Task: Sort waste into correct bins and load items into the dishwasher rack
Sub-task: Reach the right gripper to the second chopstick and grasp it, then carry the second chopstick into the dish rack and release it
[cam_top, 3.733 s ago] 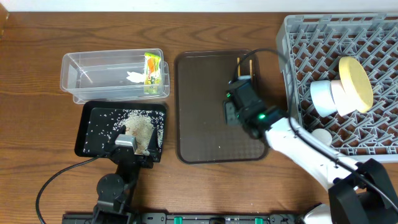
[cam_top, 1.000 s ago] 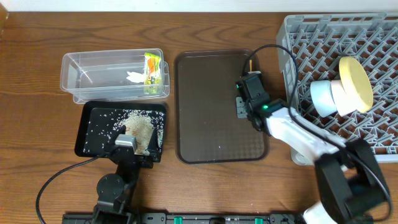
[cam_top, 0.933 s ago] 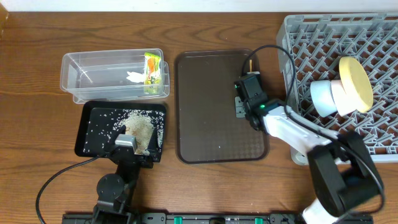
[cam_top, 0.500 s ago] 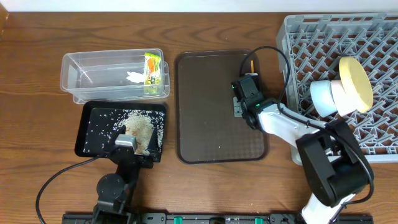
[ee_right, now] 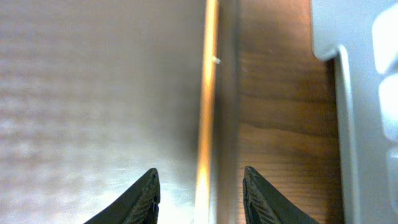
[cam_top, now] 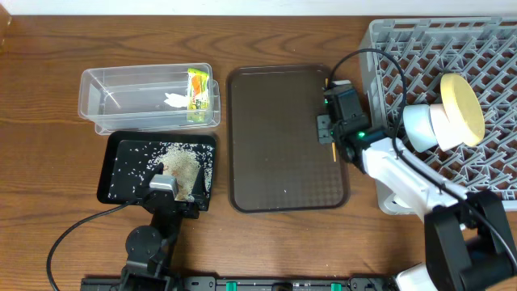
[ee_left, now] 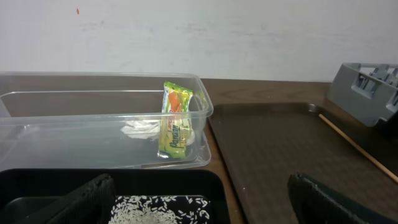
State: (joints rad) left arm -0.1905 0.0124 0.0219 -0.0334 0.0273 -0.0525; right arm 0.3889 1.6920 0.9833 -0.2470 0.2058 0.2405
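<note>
Waste looks settled on the left: the small green-yellow-orange snack wrapper (cam_top: pixel 198 90) and crumpled white tissue (cam_top: pixel 174 100) lie in the clear rectangular plastic tub (cam_top: pixel 145 69). The off-white rice scraps (cam_top: pixel 184 166) lie in the shallow black plastic tray (cam_top: pixel 103 182) just in front of it. The left pincer (ee_left: pixel 199 199) hangs over that tray, jaws wide, holding nothing.

Across the dark brown serving tray (cam_top: pixel 275 137), a thin wooden chopstick (ee_right: pixel 208 93) lies along the right rim. The right pincer (ee_right: pixel 199 190) straddles it, jaws half-open with a gap on each side, so the stick is not gripped yet. To do this well, I judge it should centre on the stick, sink until the fingertips nearly meet the tray, close squarely across it, then lift level. The rim alongside could block the outer finger.

The large grey lattice dishwasher rack (cam_top: pixel 485 48), already carrying the round pale yellow plate (cam_top: pixel 462 109), stands just to the right.
</note>
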